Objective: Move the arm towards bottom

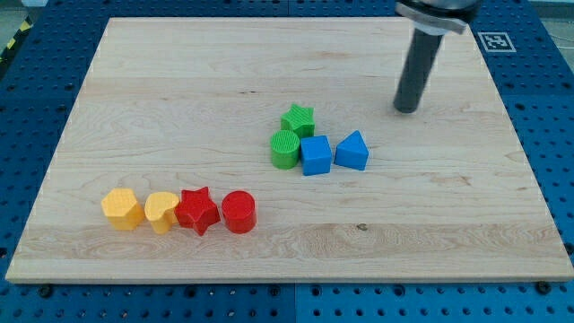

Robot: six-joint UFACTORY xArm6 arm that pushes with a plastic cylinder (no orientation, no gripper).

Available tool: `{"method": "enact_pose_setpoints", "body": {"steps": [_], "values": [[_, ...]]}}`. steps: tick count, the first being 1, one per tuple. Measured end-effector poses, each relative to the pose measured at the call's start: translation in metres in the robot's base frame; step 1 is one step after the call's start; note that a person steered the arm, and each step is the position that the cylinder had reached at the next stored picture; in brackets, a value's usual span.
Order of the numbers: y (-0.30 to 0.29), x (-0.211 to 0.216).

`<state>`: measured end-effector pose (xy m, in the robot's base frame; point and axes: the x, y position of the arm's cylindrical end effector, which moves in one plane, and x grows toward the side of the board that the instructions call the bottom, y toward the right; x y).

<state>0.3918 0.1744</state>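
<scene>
The table [161,81] carried 8 blocks. My tip [408,109] rested on bare wood near the view's top right; the arm had no pincer, so none was in view to be apart or together.

Below and left of my tip sat 4 blocks bunched together: green star [298,119], green cylinder [285,149], blue cube [315,155], blue wedge-like block [352,151]. Far lower left ran a row: red cylinder [239,213], red star [198,211], 2 yellow blocks [123,209].

The downward move seemed all but done. Going straight toward the view's bottom would likely pass just right of the blue wedge-like block.

My tip [408,109] rests on the wooden board near the view's top right, upright, above-right of the blue blocks.
</scene>
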Motion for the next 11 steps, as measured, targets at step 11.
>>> {"method": "enact_pose_setpoints", "body": {"steps": [11], "values": [[0.057, 0.071]]}}
